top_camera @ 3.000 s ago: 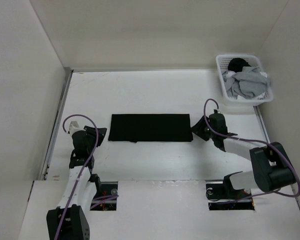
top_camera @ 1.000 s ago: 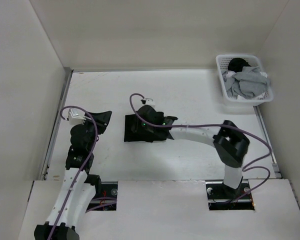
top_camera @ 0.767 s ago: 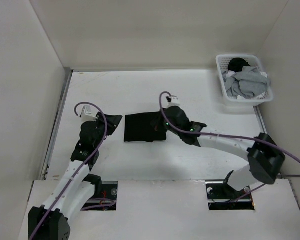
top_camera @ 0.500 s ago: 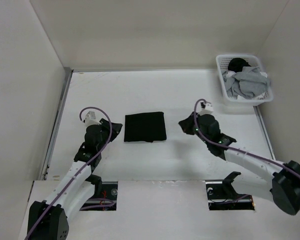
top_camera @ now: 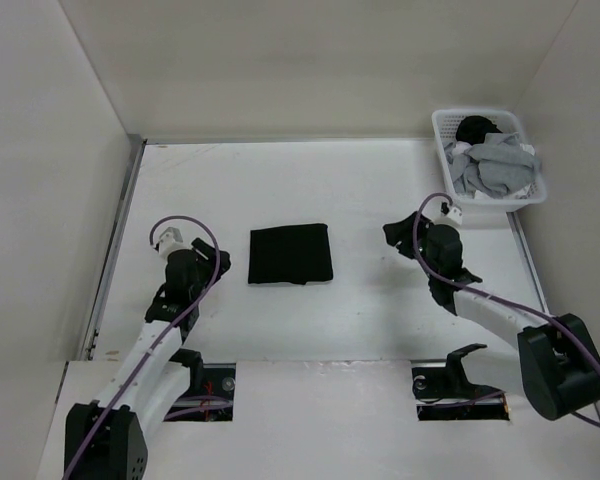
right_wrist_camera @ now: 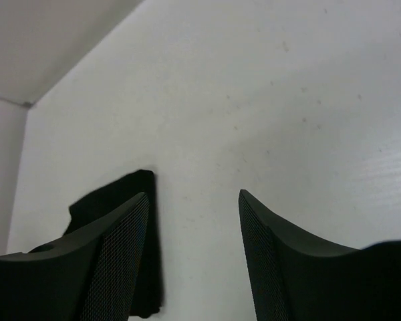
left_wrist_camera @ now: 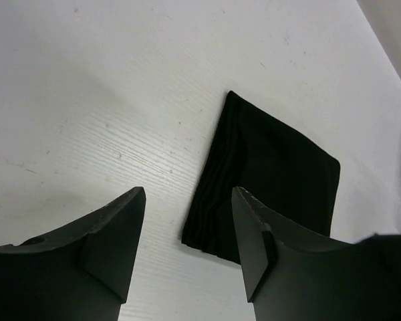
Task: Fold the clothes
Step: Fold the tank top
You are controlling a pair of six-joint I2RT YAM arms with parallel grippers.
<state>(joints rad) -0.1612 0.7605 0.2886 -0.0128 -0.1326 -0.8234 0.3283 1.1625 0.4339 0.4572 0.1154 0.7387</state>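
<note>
white basket (top_camera: 443, 150) with grey garments (top_camera: 495, 165); clothes (top_camera: 291, 254) outside

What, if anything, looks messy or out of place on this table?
Nothing really stands out. The black garment lies flat, folded into a tidy rectangle. Only the white basket in the far right corner looks untidy, with grey clothes heaped loosely in it.

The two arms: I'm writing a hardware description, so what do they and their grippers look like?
The left arm and right arm have white links joined by bulky black joint housings, each trailing a looping purple cable. The left gripper and right gripper are matte black, each with two broad wedge-shaped fingers; the right one's inner faces look finely textured.
</note>
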